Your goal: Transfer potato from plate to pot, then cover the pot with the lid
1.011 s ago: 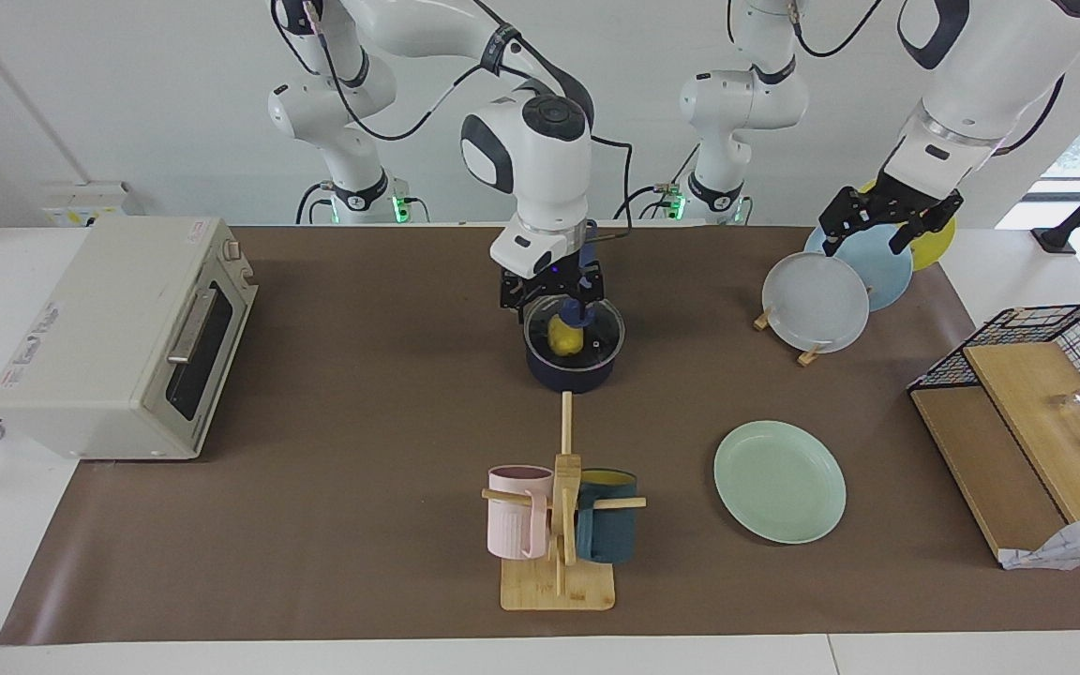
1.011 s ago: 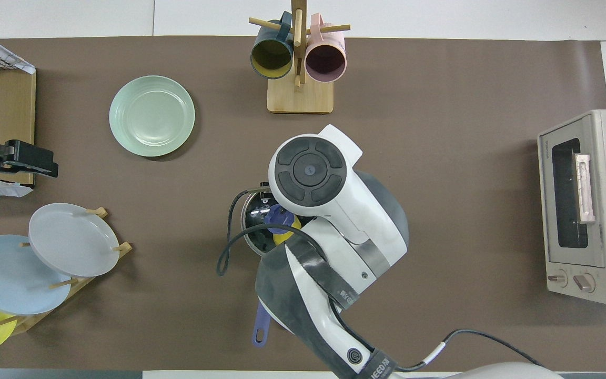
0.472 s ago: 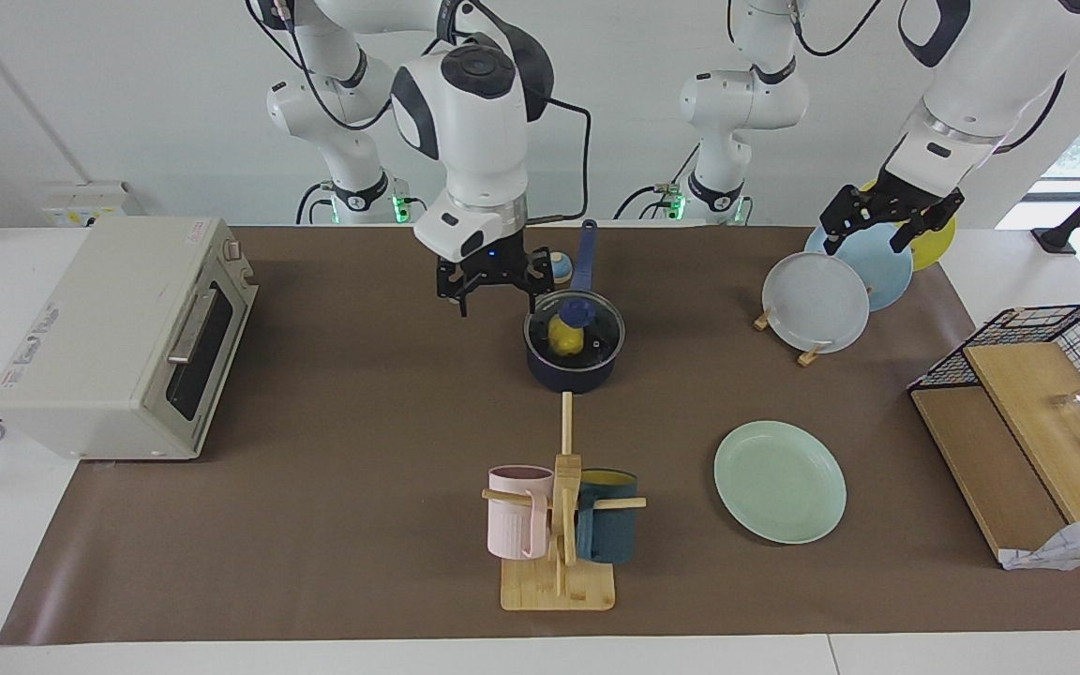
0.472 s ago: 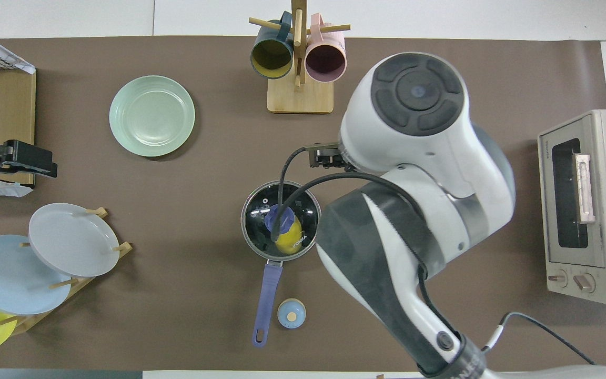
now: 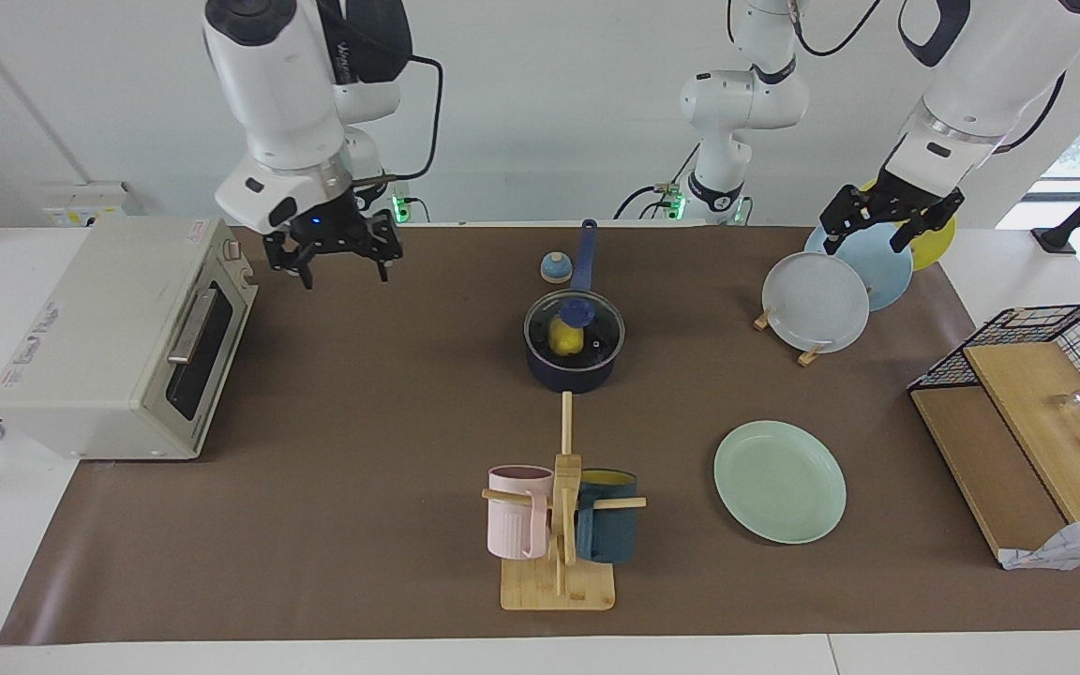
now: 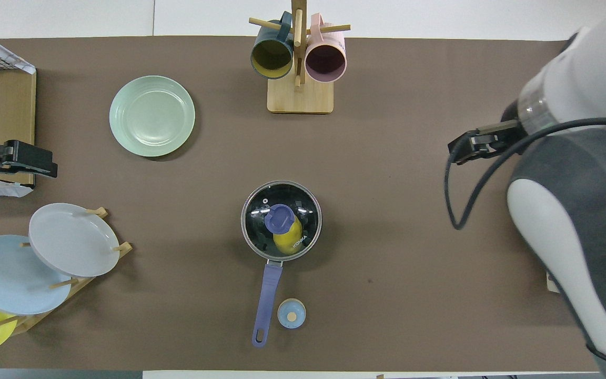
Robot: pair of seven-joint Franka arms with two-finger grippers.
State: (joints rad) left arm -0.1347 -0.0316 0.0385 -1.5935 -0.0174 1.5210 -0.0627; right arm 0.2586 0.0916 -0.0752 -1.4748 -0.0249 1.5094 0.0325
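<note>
Now lidded pot (image 5: 570, 361) sits well apart from both jaws.

Both arms hang raised and empty-handed. The right gripper (image 5: 343, 255) points down with its fingers spread apart, its white wrist tilted above it at the right arm's end of the table. The left gripper (image 5: 889, 223) hangs at the left arm's end, jaws likewise apart, forearm sloping up

Yellow potato (image 5: 565, 337) in lidded (image 5: 575, 322) navy pot (image 5: 570, 373); mint plate (image 5: 779, 481) bare.
</note>
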